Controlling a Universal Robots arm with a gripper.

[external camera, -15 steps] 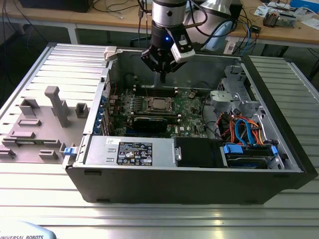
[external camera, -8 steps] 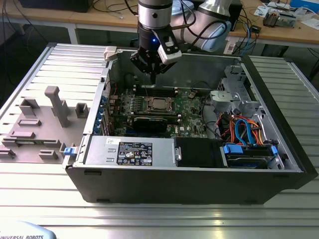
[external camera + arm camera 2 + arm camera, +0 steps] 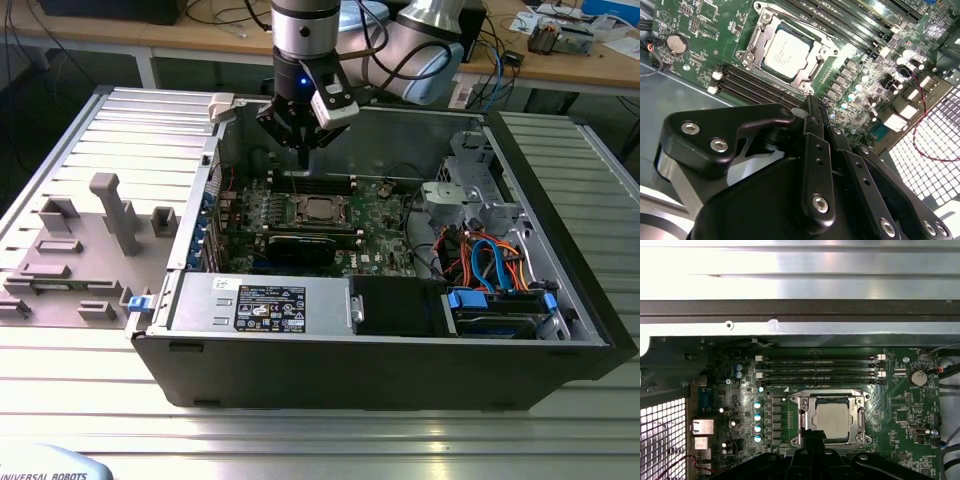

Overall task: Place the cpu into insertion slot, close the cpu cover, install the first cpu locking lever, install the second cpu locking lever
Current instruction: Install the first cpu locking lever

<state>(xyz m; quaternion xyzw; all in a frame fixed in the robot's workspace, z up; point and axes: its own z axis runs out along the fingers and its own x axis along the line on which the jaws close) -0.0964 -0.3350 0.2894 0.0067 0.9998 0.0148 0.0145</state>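
At the exterior view's left, a grey fixture (image 3: 110, 215) rests on the slatted metal table (image 3: 300, 440), just beside the open computer case (image 3: 380, 370). Inside the case, a labelled power supply (image 3: 265, 303) runs along the near wall.

The gripper (image 3: 303, 152) hangs over the far part of the green board (image 3: 385, 225), above the memory slots (image 3: 320, 185). Its fingers are together and carry nothing, as both wrist views confirm (image 3: 810, 102) (image 3: 812, 434). It is clear of the socket area and touches no part.

The cpu (image 3: 319, 209) lies flat in the insertion slot (image 3: 860, 420), slightly nearer than the gripper tip, with its silver top facing up in both wrist views (image 3: 786, 52) (image 3: 833, 420). The cpu cover (image 3: 754, 44) is down around the chip, which shows through its square opening. The position of the locking levers cannot be told.

Further right, a coin battery (image 3: 918, 378) sits on the board, and blue and orange cables (image 3: 490, 262) fill the case's right bay.
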